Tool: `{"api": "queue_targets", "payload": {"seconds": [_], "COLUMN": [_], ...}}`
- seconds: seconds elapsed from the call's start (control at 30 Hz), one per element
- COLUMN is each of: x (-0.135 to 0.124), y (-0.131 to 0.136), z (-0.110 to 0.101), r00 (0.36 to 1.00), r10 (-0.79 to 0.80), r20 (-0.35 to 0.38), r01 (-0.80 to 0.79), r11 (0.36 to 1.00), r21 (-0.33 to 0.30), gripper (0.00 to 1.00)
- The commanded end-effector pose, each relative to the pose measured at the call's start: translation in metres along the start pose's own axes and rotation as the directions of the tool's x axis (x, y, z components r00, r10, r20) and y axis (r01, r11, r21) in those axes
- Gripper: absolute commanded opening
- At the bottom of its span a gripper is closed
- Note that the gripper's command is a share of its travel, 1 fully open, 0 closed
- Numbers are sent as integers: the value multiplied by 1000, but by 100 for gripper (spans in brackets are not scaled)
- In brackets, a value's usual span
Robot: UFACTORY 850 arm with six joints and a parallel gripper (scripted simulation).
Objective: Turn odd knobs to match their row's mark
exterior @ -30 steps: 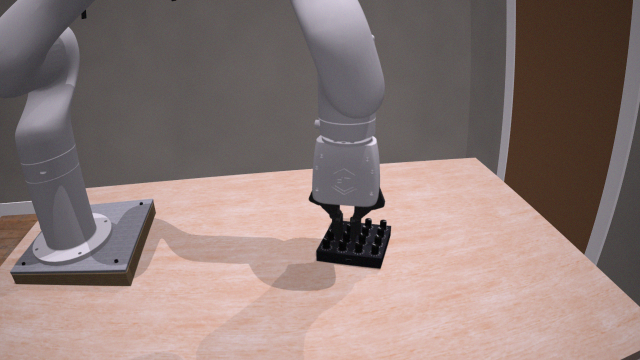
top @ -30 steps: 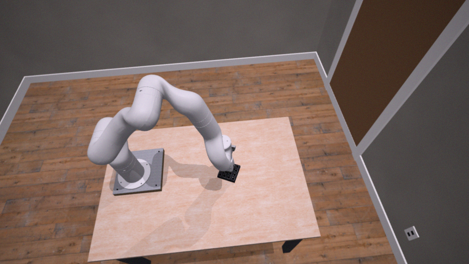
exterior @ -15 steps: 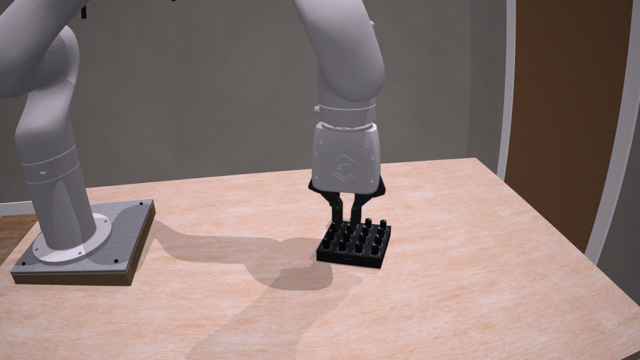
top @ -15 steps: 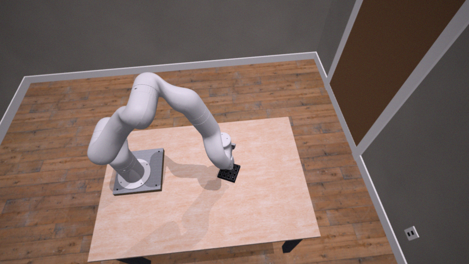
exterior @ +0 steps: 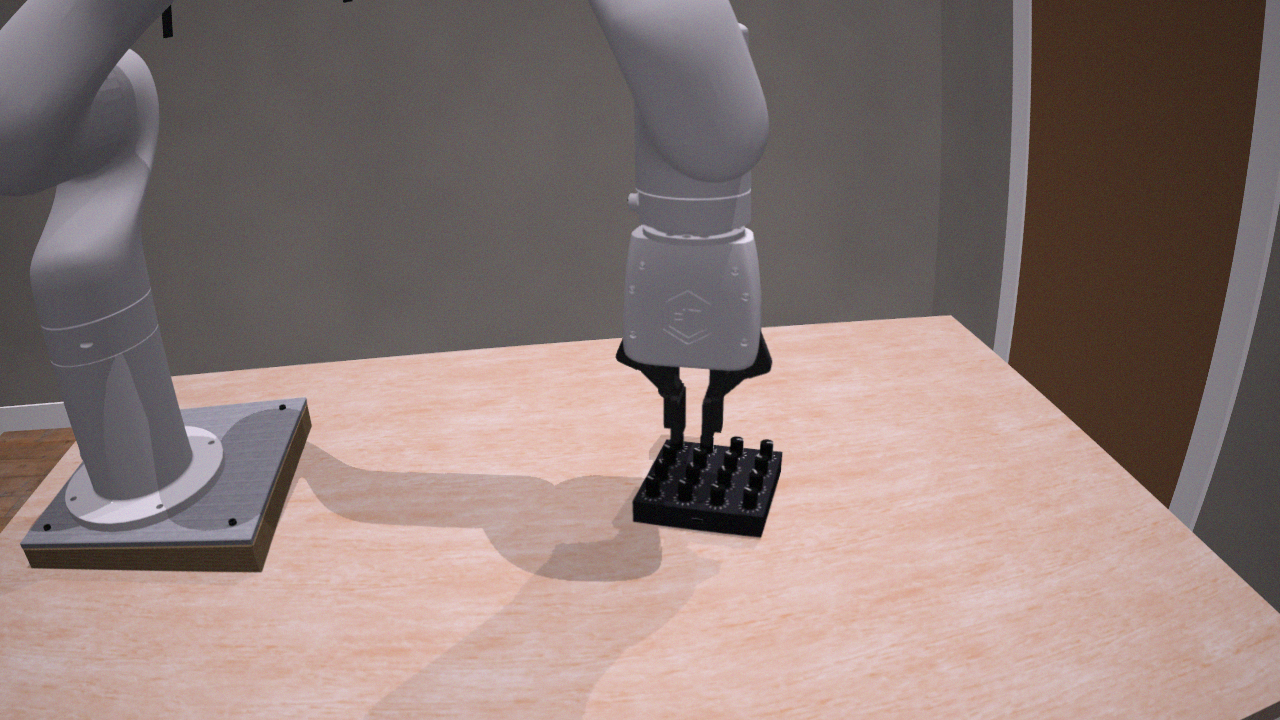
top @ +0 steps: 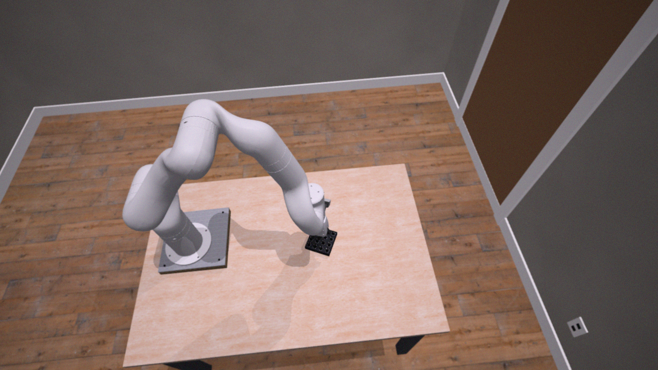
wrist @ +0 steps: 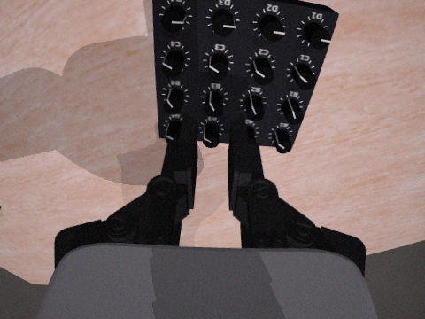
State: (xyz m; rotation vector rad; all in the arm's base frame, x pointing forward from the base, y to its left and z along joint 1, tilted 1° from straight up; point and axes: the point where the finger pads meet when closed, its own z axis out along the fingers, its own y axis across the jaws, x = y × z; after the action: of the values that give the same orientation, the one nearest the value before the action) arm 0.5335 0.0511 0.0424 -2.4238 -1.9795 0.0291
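The end effector [exterior: 692, 445] [wrist: 213, 138] is open only partly, its two fingers stand apart and hold nothing. It points downward at the knob box [top: 317, 251] [exterior: 698, 520] [wrist: 240, 49]. In the wrist view the fingers cover part of row A, with knob A3 [wrist: 211, 135] visible in the gap between them, and knob A2 [wrist: 251, 133] mostly hidden. Whether the fingertips touch the box, I cannot tell.

The knob box is on the surface [top: 368, 280] [exterior: 895, 546] [wrist: 354, 155], and carries four rows of four upright knobs. The arm's base plate [top: 219, 248] [exterior: 277, 447] is well apart from the box.

The box looks nearly square, so its long axis is not clear. In the wrist view its names are upside down, and row D is at the top. There, the four row D lines point about right, the row C lines left and a little up, and the row B lines more up than left. Knobs A4 [wrist: 173, 129], A3 and A1 [wrist: 282, 141] point left and somewhat up; the line of A2 cannot be read.

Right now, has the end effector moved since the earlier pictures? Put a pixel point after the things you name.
Yes: in the exterior view the end effector [exterior: 692, 442] [wrist: 213, 138] is higher against the box [top: 321, 243] [exterior: 698, 519] [wrist: 239, 84].
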Motion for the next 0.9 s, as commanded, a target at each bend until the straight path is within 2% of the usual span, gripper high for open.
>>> {"api": "queue_targets", "payload": {"seconds": [0.0,0.07,0.1,0.4,0.87], "x": [0,0,0,0,0], "y": [1,1,1,1,1], "z": [-1,-1,-1,-14,-101], "r00": [1000,1000,1000,1000,1000], "r10": [0,0,0,0,0], "r20": [-1,-1,-1,-1,-1], "r01": [0,0,0,0,0], "r11": [1000,1000,1000,1000,1000], "r21": [-2,-2,-2,-2,-2], "gripper": [19,19,100,100,100]}}
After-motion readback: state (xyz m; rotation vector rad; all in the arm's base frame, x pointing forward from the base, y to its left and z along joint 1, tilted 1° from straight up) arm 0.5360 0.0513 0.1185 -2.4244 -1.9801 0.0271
